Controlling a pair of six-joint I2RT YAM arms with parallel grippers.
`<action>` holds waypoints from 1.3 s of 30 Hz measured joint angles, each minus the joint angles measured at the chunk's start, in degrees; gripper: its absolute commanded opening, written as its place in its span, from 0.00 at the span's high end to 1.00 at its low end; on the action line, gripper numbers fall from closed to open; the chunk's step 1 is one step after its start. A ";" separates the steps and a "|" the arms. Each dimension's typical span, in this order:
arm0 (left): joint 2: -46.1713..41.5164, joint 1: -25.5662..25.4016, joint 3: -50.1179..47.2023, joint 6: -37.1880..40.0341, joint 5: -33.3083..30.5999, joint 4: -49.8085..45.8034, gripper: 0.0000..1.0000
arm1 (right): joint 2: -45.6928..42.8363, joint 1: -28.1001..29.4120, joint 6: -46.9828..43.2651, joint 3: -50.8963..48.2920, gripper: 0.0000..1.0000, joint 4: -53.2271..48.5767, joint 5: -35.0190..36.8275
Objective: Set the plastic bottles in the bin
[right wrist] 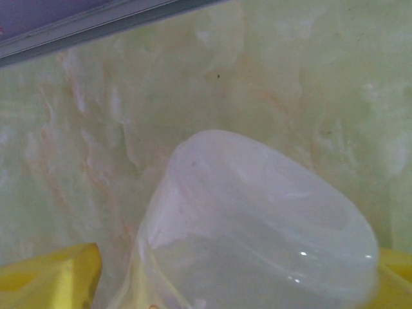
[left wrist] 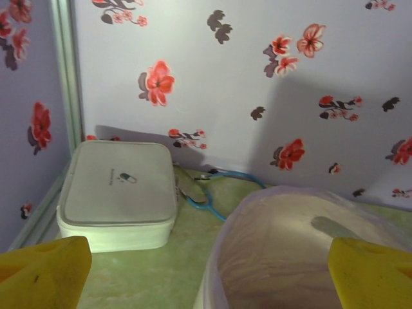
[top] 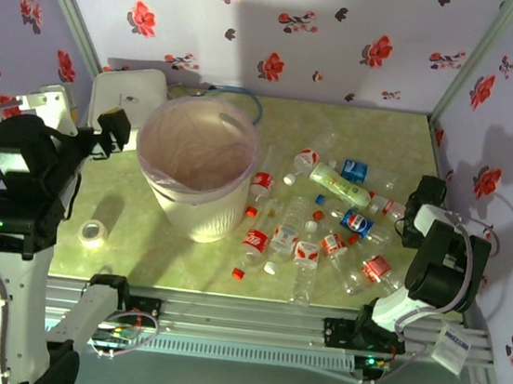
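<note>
Now: right gripper (right wrist: 241, 286) straddles a clear bottle (right wrist: 257, 225) at the right edge of the plastic bottles (top: 356, 223), fingers wide, can't tell if pinching | left gripper (top: 113, 128) gaping, empty, by the left rim of the bin (top: 193, 212) | risk: slick bottle squirts free, or drops short of the bin.

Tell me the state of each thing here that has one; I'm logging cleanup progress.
bin: upright, liner over its rim, no bottle seen inside.
plastic bottles: lying scattered right of the bin, some crushed.
white box: closed.
tape roll: lying flat.
left gripper: open, empty, by the bin's rim.
right gripper: open around a clear bottle, seemingly not clamped.
</note>
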 measured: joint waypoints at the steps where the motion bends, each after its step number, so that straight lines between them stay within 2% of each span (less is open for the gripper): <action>1: 0.11 0.00 0.07 -0.17 0.48 -0.17 0.08 | 0.11 0.00 0.09 0.00 0.23 0.57 -0.07; 6: 0.63 -0.57 0.76 -3.28 2.16 -1.38 0.11 | -0.02 0.00 -0.68 0.02 0.36 2.03 0.44; 10: 1.44 -3.82 1.42 -5.86 3.04 -1.03 0.12 | -1.46 -0.04 -1.79 0.02 0.48 2.14 0.92; 13: 2.12 -7.21 1.46 -7.28 3.02 0.13 0.11 | -3.72 -0.11 -2.82 0.02 0.51 1.99 1.18; 18: 5.60 -15.87 2.38 -7.58 0.17 2.21 0.10 | -9.99 -0.11 -5.42 0.02 0.53 0.76 2.10; 24: 15.26 -28.39 8.33 -5.07 -4.48 3.65 0.08 | -21.92 -0.11 -8.63 0.00 0.56 -1.84 2.34; 27: 20.85 -34.34 13.14 -2.32 -6.38 3.58 0.07 | -28.98 -0.09 -9.60 -0.55 0.58 -1.90 -1.22; 29: 24.65 -38.14 17.11 -0.26 -7.23 3.08 0.07 | -33.81 0.63 -10.16 -1.60 0.63 -1.70 -4.61; 32: 31.01 -43.78 24.44 3.41 -8.07 1.62 0.07 | -38.99 3.85 -12.20 -1.27 0.64 -2.23 -10.12; 35: 35.85 -47.60 29.42 5.95 -8.37 0.37 0.06 | -39.26 7.17 -14.82 2.19 0.65 -2.91 -17.07; 39: 41.59 -50.18 34.42 7.80 -6.21 -1.44 0.07 | -37.38 11.17 -16.44 7.26 0.67 -0.20 -27.19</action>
